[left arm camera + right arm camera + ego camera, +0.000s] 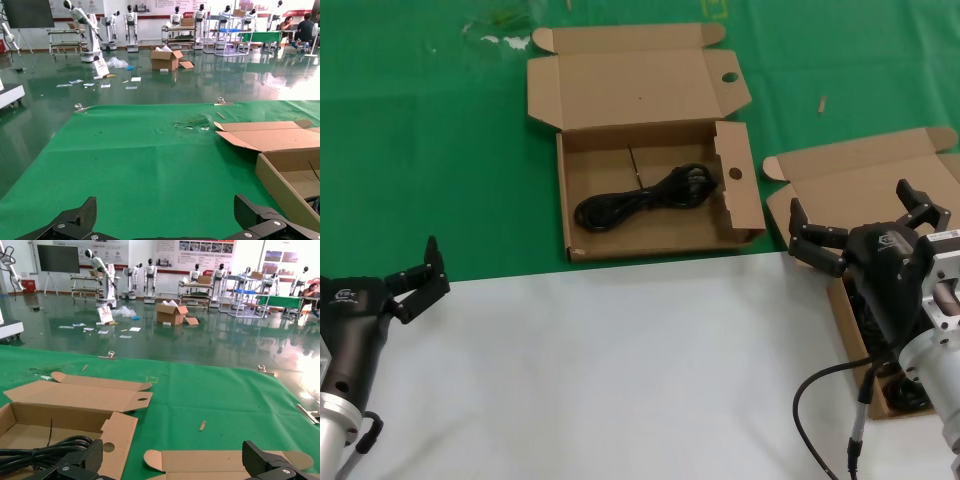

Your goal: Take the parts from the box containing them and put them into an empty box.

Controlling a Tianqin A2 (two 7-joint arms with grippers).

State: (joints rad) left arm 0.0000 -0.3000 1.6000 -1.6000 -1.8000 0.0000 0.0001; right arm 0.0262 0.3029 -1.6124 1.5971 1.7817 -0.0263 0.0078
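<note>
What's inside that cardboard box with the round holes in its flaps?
One black coiled power cord lies on the floor of the box with the round holes. The rest of its floor shows bare cardboard; nothing shows beneath the cord.

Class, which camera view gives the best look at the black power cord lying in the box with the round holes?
The head view: the whole coiled power cord shows from above inside the holed box. The right wrist view catches only part of it, behind that arm's finger. In the left wrist view, only a dark sliver shows at the box's edge.
</note>
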